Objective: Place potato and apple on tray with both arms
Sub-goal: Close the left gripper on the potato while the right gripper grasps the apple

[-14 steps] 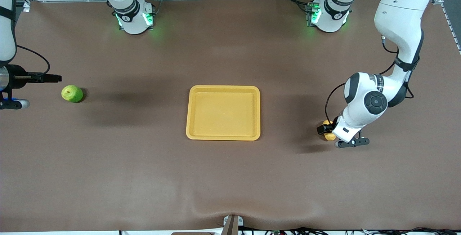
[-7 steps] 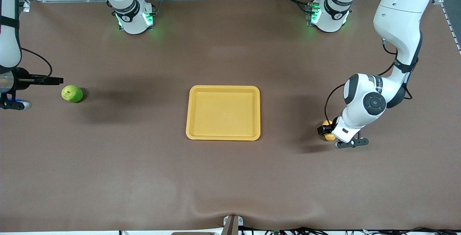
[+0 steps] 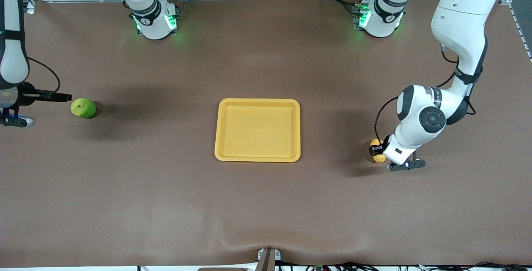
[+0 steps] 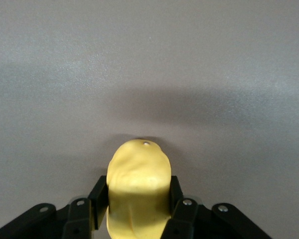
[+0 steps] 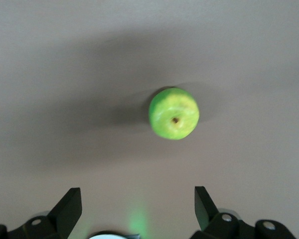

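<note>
The yellow-orange potato (image 3: 377, 143) is at the left arm's end of the table, held low at the table surface. My left gripper (image 3: 376, 149) is shut on it; in the left wrist view both fingers (image 4: 175, 191) press the potato's (image 4: 138, 174) sides. The green apple (image 3: 83, 108) lies on the table at the right arm's end, stem dimple up. My right gripper (image 3: 66, 96) is open and empty, well above the apple. In the right wrist view the apple (image 5: 174, 113) lies ahead of the spread fingers (image 5: 69, 205). The yellow-orange tray (image 3: 257, 158) sits empty mid-table.
The brown table mat (image 3: 166, 204) spreads wide around the tray. The two arm bases (image 3: 154, 21) stand along the table edge farthest from the front camera. A small bracket (image 3: 268, 258) sits at the nearest edge.
My right gripper has dropped a little toward the apple. My left gripper has closed on the potato. Apple, potato and tray stay in place.
</note>
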`<state>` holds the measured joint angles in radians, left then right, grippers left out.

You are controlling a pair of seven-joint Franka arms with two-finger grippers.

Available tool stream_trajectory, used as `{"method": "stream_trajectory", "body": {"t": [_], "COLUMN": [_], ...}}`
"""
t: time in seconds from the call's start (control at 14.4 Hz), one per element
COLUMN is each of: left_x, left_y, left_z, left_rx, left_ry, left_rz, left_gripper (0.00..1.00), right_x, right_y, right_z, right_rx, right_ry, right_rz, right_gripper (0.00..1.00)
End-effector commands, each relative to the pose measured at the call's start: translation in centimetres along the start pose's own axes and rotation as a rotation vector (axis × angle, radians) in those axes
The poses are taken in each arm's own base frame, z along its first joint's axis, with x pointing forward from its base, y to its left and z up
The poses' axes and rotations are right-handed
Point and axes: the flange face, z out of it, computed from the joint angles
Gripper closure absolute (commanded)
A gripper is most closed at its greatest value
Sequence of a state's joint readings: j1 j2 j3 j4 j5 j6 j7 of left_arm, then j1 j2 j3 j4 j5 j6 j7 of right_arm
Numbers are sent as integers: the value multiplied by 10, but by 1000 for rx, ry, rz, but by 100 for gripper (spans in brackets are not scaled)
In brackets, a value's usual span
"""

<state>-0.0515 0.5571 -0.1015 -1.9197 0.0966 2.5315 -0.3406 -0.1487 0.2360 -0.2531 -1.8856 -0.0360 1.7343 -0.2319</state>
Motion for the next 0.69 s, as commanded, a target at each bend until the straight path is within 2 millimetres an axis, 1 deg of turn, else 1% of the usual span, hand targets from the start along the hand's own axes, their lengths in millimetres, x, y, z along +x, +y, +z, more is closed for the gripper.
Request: {"method": "stream_trajectory", "body": {"t": [0.0,0.07,0.14,0.21,0.35,0.42,0.48,0.55,0.62], "left_x": [8,13,17,22,31,34,38,39,40], "left_y": [-8,-8,-7,-7,-4,-1,3,4,8], "left_z": [-26,-39,-47,-60,-83,-93,-105,-114,-130], "left_rx": [1,-2,1,7,16,21,25,27,27], "left_ry": [31,44,42,34,21,13,8,-7,-9], "left_rz": [-12,-12,-15,-15,-20,-22,-24,-27,-28], "left_gripper": [100,100,100,100,100,100,100,100,100], "right_x": [13,17,18,21,24,25,25,26,26], "right_y": [20,22,24,26,37,37,37,36,36], "right_z": [22,29,33,40,59,70,76,80,84], "right_rx": [-10,-13,-14,-14,-14,-17,-20,-23,-24], "right_ry": [3,3,-2,-11,0,11,23,32,35], "right_rz": [-11,-7,-4,0,17,16,15,14,14], "right_gripper": [0,0,0,0,0,0,0,0,0]}}
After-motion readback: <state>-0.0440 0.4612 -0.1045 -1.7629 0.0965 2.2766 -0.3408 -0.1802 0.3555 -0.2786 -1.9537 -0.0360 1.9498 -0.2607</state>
